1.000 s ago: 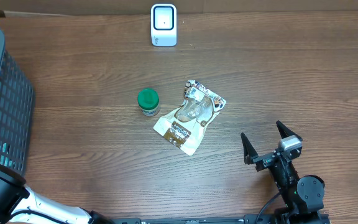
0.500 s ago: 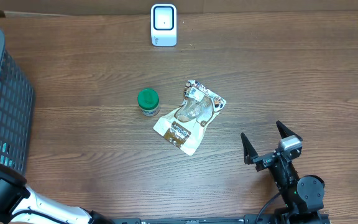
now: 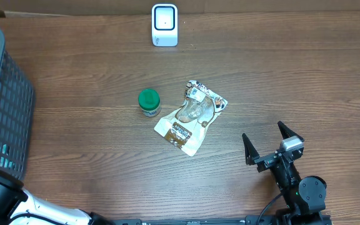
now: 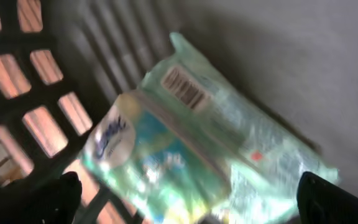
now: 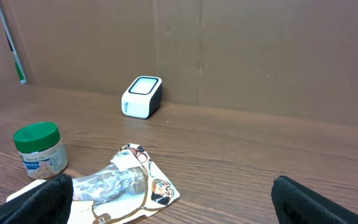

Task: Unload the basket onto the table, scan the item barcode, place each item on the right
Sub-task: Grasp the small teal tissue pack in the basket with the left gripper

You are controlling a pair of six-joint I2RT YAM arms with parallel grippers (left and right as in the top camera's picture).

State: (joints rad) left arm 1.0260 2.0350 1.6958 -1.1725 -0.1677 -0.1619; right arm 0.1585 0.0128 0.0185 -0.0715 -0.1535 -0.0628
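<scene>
Two items, jar [image 3: 149, 102] and pouch [image 3: 190, 116], are seemingly waiting near the scanner [image 3: 164, 25]; one pack [image 4: 185, 137] is lying in the basket [image 3: 5, 94], likely done. Nothing is being gripped: left gripper [image 4: 197, 199] and right gripper [image 3: 264, 134] are being held wide open.

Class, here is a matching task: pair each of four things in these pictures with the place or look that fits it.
Things:
1. scanner
2. small jar
3. snack pouch
4. soft pack with a barcode

Descriptions:
A. inside the basket
B. standing at the far edge of the table
C. green lid on top
D. lying flat beside the jar

Pairs: 1-B, 2-C, 3-D, 4-A
</scene>
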